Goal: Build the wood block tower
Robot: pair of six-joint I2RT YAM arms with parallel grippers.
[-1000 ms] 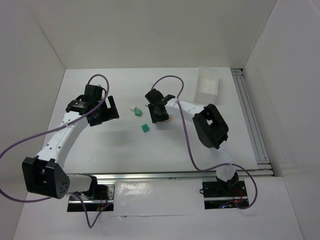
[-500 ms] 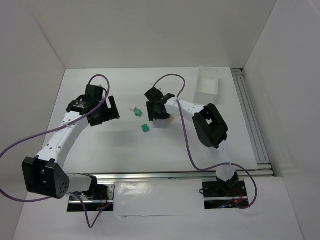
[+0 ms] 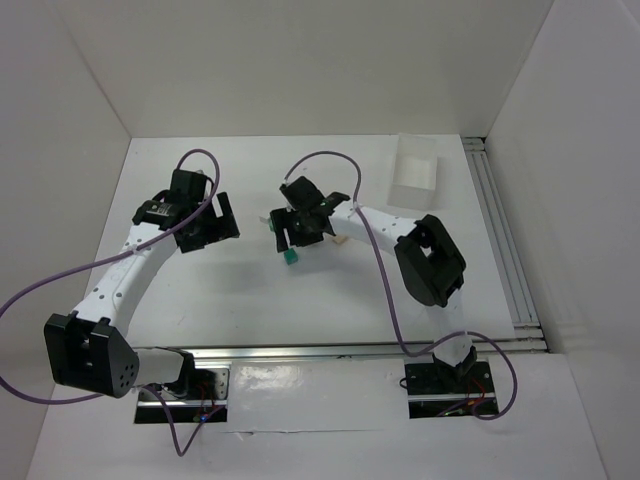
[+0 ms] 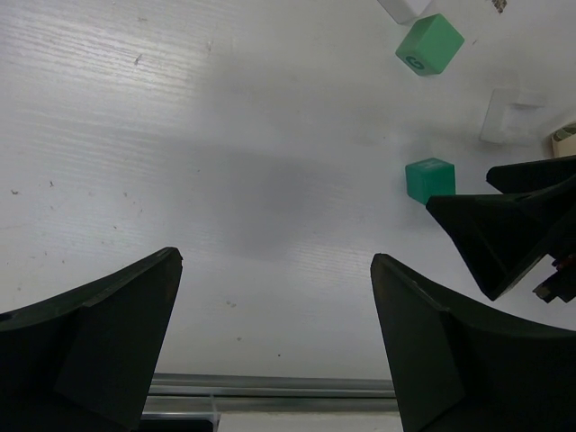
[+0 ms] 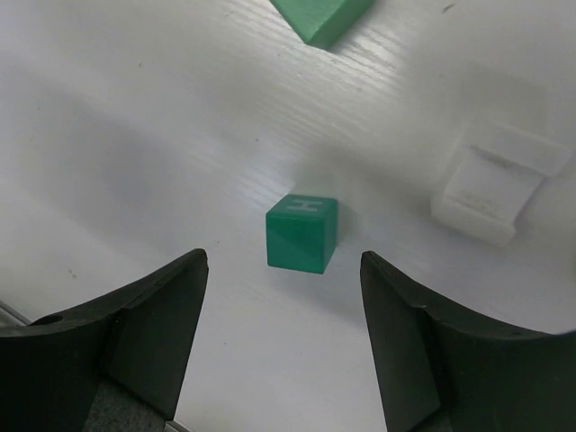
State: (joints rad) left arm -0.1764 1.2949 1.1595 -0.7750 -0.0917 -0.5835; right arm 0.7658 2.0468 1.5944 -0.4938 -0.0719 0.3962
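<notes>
On the white desk (image 3: 200, 290), a clear rectangular plastic tray (image 3: 415, 170) is seen at the far right. The left gripper (image 4: 274, 270) is held spread above the desk. The right gripper (image 5: 283, 265) is spread around one small teal-green wooden cube (image 5: 301, 232), which is not touched. A second green cube (image 5: 319, 16) is set apart from it, unstacked.

We see right gripper (image 5: 283, 257), jaws spread, gripping nothing. Between fingers (image 5: 135, 342), touching neither: green cube (image 5: 301, 232), H on top face, on white table (image 5: 135, 135). At top edge, second green block (image 5: 319, 16), cut off. Right of cube, apart: white piece (image 5: 493, 184).
</notes>
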